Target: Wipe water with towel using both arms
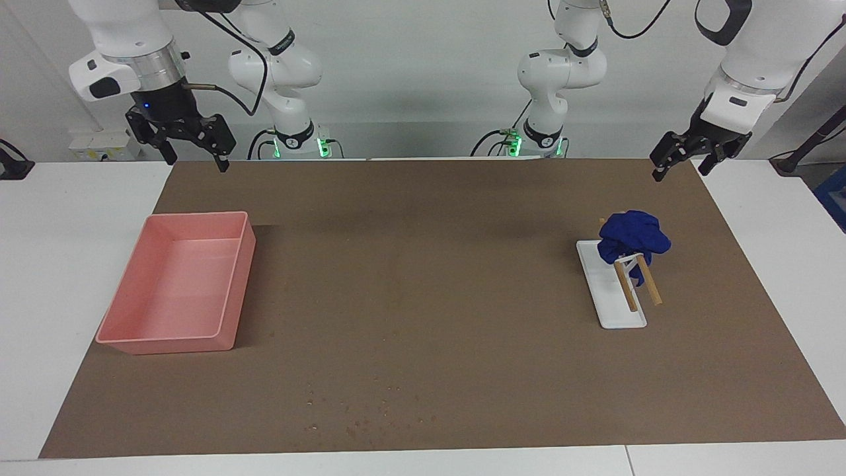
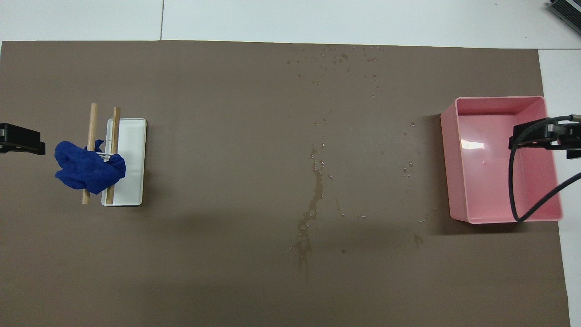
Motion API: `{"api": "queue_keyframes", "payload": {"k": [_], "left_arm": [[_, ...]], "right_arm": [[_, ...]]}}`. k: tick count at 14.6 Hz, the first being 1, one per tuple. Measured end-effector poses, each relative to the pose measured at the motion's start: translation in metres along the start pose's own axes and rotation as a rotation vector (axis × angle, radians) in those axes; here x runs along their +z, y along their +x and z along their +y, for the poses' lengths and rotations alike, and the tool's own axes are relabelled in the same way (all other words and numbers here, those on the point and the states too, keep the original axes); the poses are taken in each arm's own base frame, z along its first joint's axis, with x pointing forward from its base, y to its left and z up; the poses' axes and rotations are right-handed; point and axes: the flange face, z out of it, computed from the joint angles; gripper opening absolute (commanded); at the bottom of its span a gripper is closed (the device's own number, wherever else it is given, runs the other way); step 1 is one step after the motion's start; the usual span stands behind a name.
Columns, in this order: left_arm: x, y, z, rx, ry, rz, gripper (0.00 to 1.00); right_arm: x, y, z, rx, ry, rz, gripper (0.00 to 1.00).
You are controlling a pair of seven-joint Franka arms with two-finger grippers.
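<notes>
A crumpled blue towel (image 1: 633, 238) hangs on a small rack of two wooden rods (image 1: 638, 284) over a white tray (image 1: 611, 301), toward the left arm's end of the mat. It also shows in the overhead view (image 2: 88, 168). Water (image 1: 370, 413) lies as scattered specks near the mat's edge farthest from the robots. In the overhead view the water (image 2: 313, 204) also forms a thin streak at mid-mat. My left gripper (image 1: 681, 173) hangs open in the air near the towel. My right gripper (image 1: 197, 162) hangs open above the pink bin's end of the mat.
A pink bin (image 1: 178, 344) stands on the brown mat (image 1: 423, 264) toward the right arm's end; it holds nothing that I can see. In the overhead view the right gripper (image 2: 540, 136) and its cable cover part of the bin (image 2: 447, 168). White table surrounds the mat.
</notes>
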Motion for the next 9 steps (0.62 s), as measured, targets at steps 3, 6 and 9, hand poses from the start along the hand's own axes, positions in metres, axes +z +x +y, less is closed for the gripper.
{"api": "queue_keyframes", "payload": {"k": [3, 6, 9], "left_arm": [[0.0000, 0.0000, -0.0001, 0.000, 0.000, 0.000, 1.00], [-0.0001, 0.0000, -0.0004, -0.001, 0.000, 0.000, 1.00], [-0.0002, 0.0002, -0.0004, -0.001, 0.000, 0.002, 1.00]], "right_arm": [[0.0023, -0.0003, -0.0001, 0.000, -0.001, -0.005, 1.00], [0.0048, -0.0008, -0.0006, -0.001, -0.002, -0.011, 1.00], [0.0045, -0.0014, -0.0004, -0.001, -0.002, -0.012, 1.00]]}}
